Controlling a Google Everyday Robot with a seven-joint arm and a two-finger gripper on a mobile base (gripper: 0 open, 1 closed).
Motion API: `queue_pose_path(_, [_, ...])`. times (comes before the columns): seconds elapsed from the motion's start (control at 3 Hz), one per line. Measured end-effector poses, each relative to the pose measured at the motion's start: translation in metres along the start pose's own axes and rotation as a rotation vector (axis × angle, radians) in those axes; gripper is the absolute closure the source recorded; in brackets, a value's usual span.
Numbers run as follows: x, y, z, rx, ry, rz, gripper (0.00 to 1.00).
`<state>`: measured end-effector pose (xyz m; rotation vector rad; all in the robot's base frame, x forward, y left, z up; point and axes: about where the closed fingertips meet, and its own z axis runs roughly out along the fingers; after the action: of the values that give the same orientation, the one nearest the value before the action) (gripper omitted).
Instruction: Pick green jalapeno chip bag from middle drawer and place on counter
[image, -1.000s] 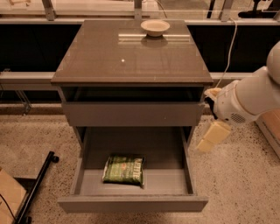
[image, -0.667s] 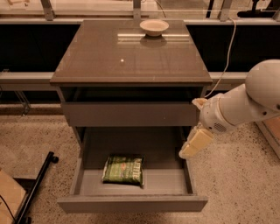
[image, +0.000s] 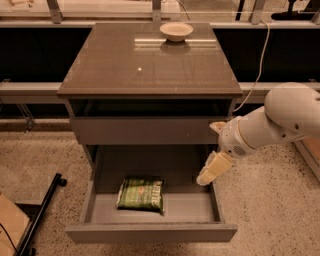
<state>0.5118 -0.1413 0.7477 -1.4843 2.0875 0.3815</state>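
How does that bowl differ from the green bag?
The bowl is pale, round and stands on the counter; the green jalapeno chip bag is crinkly, rectangular and lies in the open middle drawer. The gripper hangs at the drawer's right side, nearer the bag. Both are small; neither is held.

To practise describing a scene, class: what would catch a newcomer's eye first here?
The crinkly green foil chip bag lying flat in the open grey-brown middle drawer stands out first. The white robot arm's pale end effector hangs over the drawer's right side, apart from the bag. A small pale bowl sits at the back of the glossy grey-brown counter.
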Motion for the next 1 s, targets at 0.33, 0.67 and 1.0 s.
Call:
queue_pose_path(0.33, [0.0,0.011,0.027,0.004,-0.027,0.016,0.0])
queue_pose_path(0.67, [0.004,0.025,0.077,0.002,-0.084,0.044,0.0])
queue_pose_path(1.0, [0.005,0.036,0.139,-0.036,-0.14,0.06,0.0])
